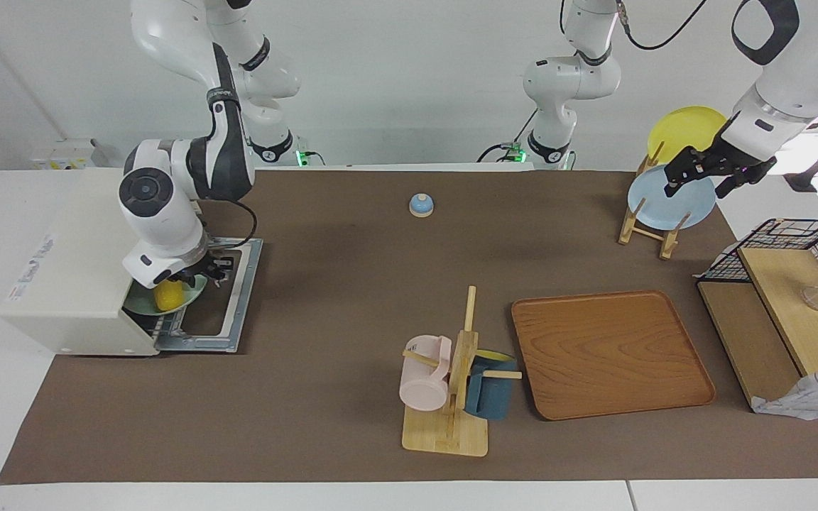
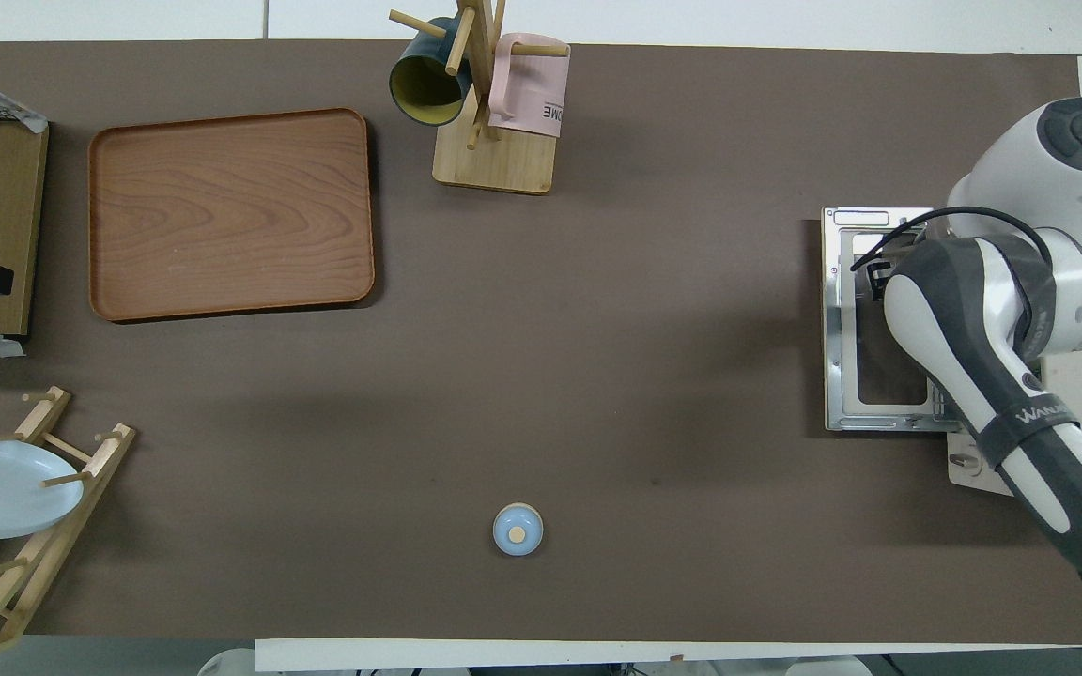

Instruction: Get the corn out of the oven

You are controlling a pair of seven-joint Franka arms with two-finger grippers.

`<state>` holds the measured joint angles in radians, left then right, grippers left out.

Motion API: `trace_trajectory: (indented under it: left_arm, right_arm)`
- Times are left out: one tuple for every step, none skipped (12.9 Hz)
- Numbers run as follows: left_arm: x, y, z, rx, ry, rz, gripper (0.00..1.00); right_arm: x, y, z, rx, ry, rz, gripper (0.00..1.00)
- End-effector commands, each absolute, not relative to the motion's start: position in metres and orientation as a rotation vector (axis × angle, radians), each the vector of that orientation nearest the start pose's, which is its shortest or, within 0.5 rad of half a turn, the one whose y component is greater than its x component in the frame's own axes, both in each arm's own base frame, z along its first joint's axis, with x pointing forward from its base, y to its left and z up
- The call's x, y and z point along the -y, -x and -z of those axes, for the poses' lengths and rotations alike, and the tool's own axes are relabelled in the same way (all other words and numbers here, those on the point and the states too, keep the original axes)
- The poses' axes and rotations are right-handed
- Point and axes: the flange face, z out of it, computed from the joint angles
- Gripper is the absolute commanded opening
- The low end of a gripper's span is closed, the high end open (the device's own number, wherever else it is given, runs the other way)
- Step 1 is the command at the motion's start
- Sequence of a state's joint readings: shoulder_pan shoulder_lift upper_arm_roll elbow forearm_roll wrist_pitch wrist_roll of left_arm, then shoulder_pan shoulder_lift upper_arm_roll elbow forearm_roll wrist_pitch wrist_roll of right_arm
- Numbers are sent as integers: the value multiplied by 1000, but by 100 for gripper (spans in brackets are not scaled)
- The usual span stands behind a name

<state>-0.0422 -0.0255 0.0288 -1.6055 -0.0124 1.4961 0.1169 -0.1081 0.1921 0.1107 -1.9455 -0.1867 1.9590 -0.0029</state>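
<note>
1 corn [image 1: 168, 295] lies on 1 green plate [image 1: 140, 304] inside the oven [image 1: 82, 266], its door [image 1: 233, 294] dropped open; the right gripper [image 1: 204, 273] is just over the corn, grip impossible to tell; the left gripper [image 1: 706, 172] waits over 2 racked plates [image 1: 664, 195], jaws spread.

The oven [image 1: 75, 262] sits at the right arm's end of the table with its door [image 1: 228, 298] lying flat down on the mat, so the mouth is open. The right gripper [image 1: 199, 273] and its big wrist fill most of that mouth, right above the corn [image 1: 167, 294] on its green plate [image 1: 140, 304]. The mat [image 2: 597, 357] between the door and the mug rack [image 2: 489, 141] is bare. The small blue bell [image 2: 517, 529] stands alone, well apart.
</note>
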Motion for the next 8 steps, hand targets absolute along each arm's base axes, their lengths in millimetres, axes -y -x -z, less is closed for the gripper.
trace_trajectory:
  left_arm:
    - [5,-532,-616,-220,3139,-140,100]
    - [5,-532,-617,-220,3139,-137,100]
    - [5,-532,-617,-219,3137,-137,100]
    - [5,-532,-617,-219,3137,-137,100]
    - [5,-532,-617,-219,3137,-137,100]
    - [5,-532,-616,-220,3139,-140,100]
    - [5,-532,-616,-220,3139,-140,100]
    - [5,-532,-616,-220,3139,-140,100]
  right_arm:
    - [17,-569,-373,215,3253,-262,32]
    - [16,-569,-372,223,3252,-264,26]
    - [17,-568,-370,223,3250,-272,26]
    - [16,-566,-369,232,3249,-277,17]
    - [13,-567,-370,279,3245,-277,3]
    - [7,-568,-373,319,3244,-272,0]
    - [-12,-572,-379,363,3244,-263,0]
    - [-36,-574,-384,403,3245,-265,0]
